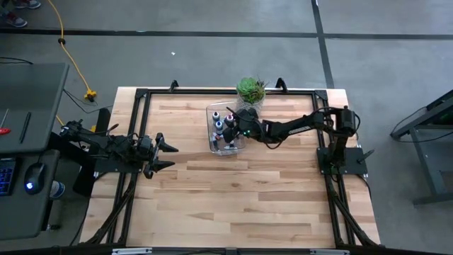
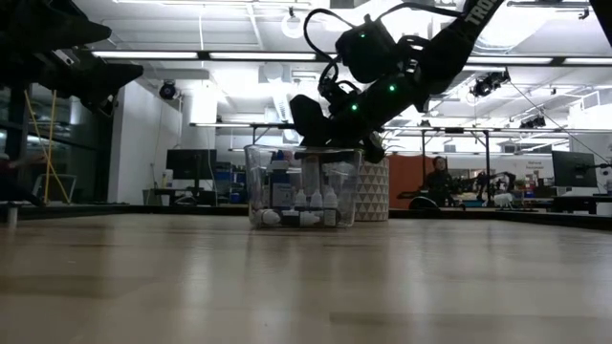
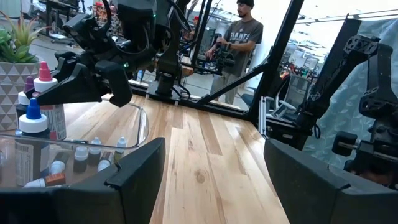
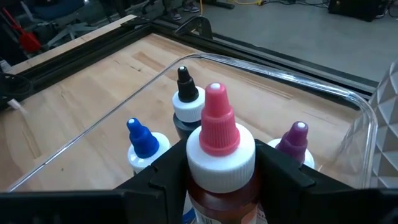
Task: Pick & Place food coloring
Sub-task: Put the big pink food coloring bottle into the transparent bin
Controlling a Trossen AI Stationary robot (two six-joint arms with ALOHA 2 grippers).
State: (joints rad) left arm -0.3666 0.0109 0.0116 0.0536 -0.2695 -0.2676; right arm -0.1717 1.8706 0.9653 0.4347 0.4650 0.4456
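Food coloring: a pink-capped bottle [image 4: 214,149] sits pinched between the right gripper's [image 4: 214,180] fingers, inside the clear bin [image 1: 212,113] at the desk's far edge, just beside the potted succulent [image 1: 250,90].
Room: a workshop with ceiling lights, monitors and metal frames lies beyond the desk; a person [image 3: 239,43] stands past its edge, and a yellow cable [image 1: 71,57] trails over the grey floor.
Surface: a pale butcher-block desk [image 1: 233,198] in a black frame, most of it carrying nothing but the bin and the plant.
Bin risk: the bin is light and its wall close to the right arm, so a sideways move would likely drag or tip it toward the succulent.
Waiting arm: the left gripper [image 1: 164,156] hangs at the desk's left edge, fingers spread, well apart from the bin.
Neighbour risk: bottles with black [image 4: 185,93], blue [image 4: 142,140] and purple [image 4: 295,140] caps stand packed near the held one, so any tilt could knock them over.
Grip risk: the hold looks to be high, near the cap shoulder; a smooth bottle could slip out and fall among the small droppers [image 2: 316,201] on the bin's floor.
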